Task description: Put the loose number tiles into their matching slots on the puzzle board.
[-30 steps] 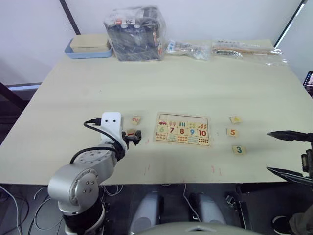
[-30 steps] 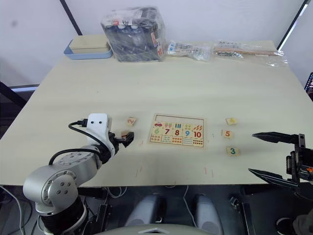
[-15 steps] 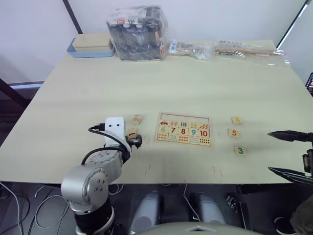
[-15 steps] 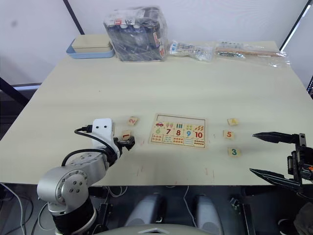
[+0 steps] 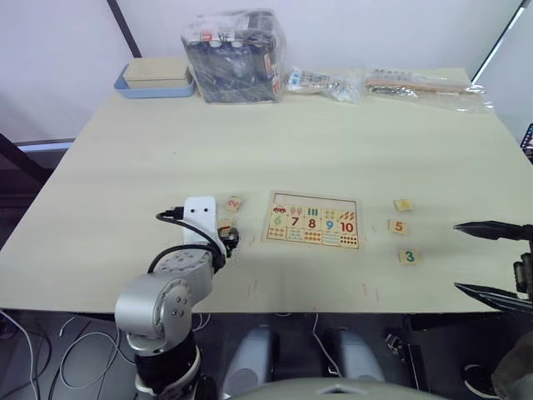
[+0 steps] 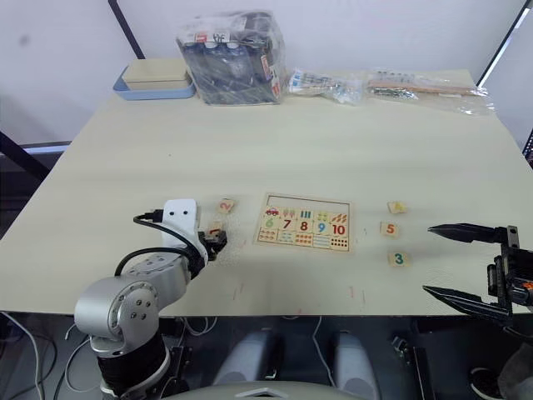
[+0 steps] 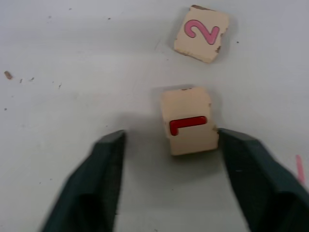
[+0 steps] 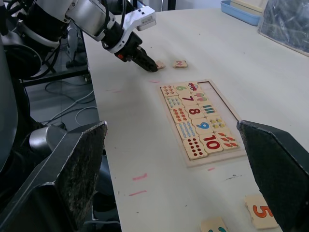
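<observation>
The puzzle board (image 5: 313, 195) lies mid-table, its top row of slots (image 5: 323, 201) empty above tiles 6 to 10. Left of it lie the loose number tiles 2 (image 5: 234, 202) and 1 (image 5: 225, 225). My left gripper (image 7: 169, 140) is open and low on the table, with tile 1 (image 7: 189, 126) between its fingers, close to one finger (image 7: 241, 150) and apart from the other. Tile 2 (image 7: 202, 34) lies just beyond. Tiles 4 (image 5: 403, 204), 5 (image 5: 398, 226) and 3 (image 5: 408, 257) lie right of the board. My right gripper (image 5: 491, 258) hangs open at the table's right front corner.
At the table's far edge stand a blue-and-beige tray (image 5: 154, 77), a clear plastic bag of dark items (image 5: 235, 54) and two flat plastic packets (image 5: 333, 82) (image 5: 420, 83). Bare tabletop lies between these and the board.
My left gripper has settled lower around tile 1. The right gripper has stayed where it was. The camera shifted slightly.
</observation>
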`<state>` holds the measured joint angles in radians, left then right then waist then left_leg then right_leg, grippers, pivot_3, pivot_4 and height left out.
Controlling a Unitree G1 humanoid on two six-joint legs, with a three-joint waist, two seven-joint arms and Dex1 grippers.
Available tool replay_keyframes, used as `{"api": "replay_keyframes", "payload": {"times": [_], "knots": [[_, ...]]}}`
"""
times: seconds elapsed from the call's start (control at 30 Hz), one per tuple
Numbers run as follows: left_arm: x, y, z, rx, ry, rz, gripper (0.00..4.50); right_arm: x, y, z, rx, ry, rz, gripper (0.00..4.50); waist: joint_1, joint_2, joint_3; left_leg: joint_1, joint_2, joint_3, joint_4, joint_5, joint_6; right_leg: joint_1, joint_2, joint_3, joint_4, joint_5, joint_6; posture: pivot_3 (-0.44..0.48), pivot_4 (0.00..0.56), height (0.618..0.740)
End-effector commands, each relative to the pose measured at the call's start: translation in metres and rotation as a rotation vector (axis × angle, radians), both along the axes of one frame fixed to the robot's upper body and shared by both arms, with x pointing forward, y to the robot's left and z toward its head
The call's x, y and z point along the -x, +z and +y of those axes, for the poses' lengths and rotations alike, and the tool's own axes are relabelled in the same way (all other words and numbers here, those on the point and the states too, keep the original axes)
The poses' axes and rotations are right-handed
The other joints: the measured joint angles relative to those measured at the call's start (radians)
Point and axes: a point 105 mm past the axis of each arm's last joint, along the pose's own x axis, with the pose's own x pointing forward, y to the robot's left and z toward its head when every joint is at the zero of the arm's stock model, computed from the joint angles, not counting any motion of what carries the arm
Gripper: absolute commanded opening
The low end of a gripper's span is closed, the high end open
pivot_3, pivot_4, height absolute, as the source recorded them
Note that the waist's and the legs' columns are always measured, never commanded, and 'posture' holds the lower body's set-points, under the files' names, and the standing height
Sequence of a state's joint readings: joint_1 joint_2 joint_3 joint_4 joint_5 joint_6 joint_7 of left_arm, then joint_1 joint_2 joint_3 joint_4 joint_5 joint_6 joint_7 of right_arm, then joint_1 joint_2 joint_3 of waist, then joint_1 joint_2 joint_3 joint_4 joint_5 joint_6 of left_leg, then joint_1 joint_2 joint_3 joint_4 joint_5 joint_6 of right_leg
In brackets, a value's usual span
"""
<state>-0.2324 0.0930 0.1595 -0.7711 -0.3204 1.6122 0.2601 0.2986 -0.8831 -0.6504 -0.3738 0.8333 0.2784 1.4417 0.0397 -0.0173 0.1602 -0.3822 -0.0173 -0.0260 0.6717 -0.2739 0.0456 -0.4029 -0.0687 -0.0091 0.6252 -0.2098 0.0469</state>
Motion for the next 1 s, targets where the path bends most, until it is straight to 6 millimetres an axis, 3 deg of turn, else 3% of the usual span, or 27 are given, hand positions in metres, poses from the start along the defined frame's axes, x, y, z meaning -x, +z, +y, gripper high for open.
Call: {"api": "replay_keyframes", "payload": {"times": [0.03,0.33,0.43,0.5,0.53,0.73,1.0], "knots": [[-0.001,0.002,-0.001,-0.010,-0.010,-0.004,2.78,0.002,0.009,0.001,0.006,0.006,-0.038,4.50,0.000,0.000,0.000,0.000,0.000,0.000,0.000,0.000,0.000,0.000,0.000,0.000,0.000,0.000,0.000,0.000,0.150,0.740],[-0.003,0.001,0.001,-0.008,-0.006,0.003,2.78,0.002,0.008,0.002,0.002,-0.002,-0.038,4.50,0.000,0.000,0.000,0.000,0.000,0.000,0.000,0.000,0.000,0.000,0.000,0.000,0.000,0.000,0.000,0.000,0.150,0.740],[-0.003,0.000,0.002,-0.003,-0.002,0.006,1.97,0.002,0.007,0.002,0.000,-0.005,-0.038,4.50,0.000,0.000,0.000,0.000,0.000,0.000,0.000,0.000,0.000,0.000,0.000,-0.001,0.000,0.000,0.000,0.000,0.150,0.740],[-0.004,0.001,0.004,-0.003,0.002,0.000,1.14,0.003,0.006,0.003,-0.004,-0.008,-0.041,4.50,0.000,0.000,0.000,0.000,0.000,0.000,0.000,0.000,0.000,0.000,0.000,-0.001,0.000,0.000,0.000,0.000,0.150,0.740],[-0.004,0.002,0.005,-0.003,0.004,-0.003,0.98,0.003,0.006,0.003,-0.006,-0.009,-0.042,4.50,0.000,0.000,0.000,0.000,0.000,0.000,0.000,0.000,0.000,0.000,0.000,-0.001,0.000,0.000,0.000,0.000,0.150,0.740],[-0.005,0.021,0.014,-0.027,-0.068,-0.070,0.97,0.004,0.004,0.004,-0.023,-0.034,-0.066,4.50,-0.001,0.000,0.000,0.000,0.000,-0.001,0.000,0.000,0.000,0.000,-0.001,-0.001,0.000,0.000,0.000,0.000,0.150,0.740],[-0.009,0.065,0.016,-0.112,-0.408,-0.135,0.97,0.005,0.001,0.004,-0.043,-0.077,-0.099,4.50,-0.002,0.000,0.001,-0.001,0.000,0.000,-0.001,0.000,0.000,-0.001,-0.001,-0.002,0.000,0.000,0.000,0.000,0.150,0.740]]}}
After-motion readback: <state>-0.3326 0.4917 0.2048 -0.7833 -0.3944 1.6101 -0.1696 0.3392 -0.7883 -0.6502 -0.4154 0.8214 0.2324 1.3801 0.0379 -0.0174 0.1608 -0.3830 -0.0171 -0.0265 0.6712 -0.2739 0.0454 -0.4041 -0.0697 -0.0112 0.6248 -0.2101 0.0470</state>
